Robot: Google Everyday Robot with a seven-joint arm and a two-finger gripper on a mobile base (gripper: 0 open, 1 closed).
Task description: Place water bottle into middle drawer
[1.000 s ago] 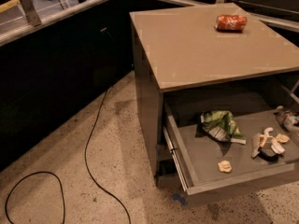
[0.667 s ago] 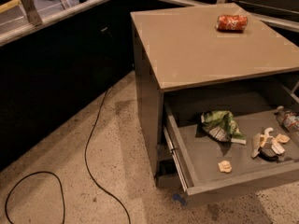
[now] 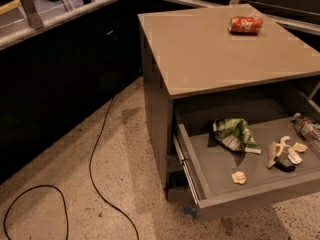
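The water bottle (image 3: 308, 128) is a small clear plastic bottle with a coloured label band. It lies on its side inside the open drawer (image 3: 250, 196) of the grey cabinet, against the drawer's right end and partly cut off by the picture's edge. My gripper is out of view. Only a thin dark line (image 3: 315, 91) shows at the right edge above the bottle. Nothing touches the bottle.
A red soda can (image 3: 245, 24) lies on the cabinet top (image 3: 220, 54). The drawer also holds a green chip bag (image 3: 234, 134), pale scraps around a dark piece (image 3: 283, 153) and a small beige bit (image 3: 239, 177). A black cable (image 3: 95, 169) runs over the speckled floor on the left.
A dark shape at the right edge just above the bottle has drawn back out of view. The bottle and the other drawer contents have stayed in place.
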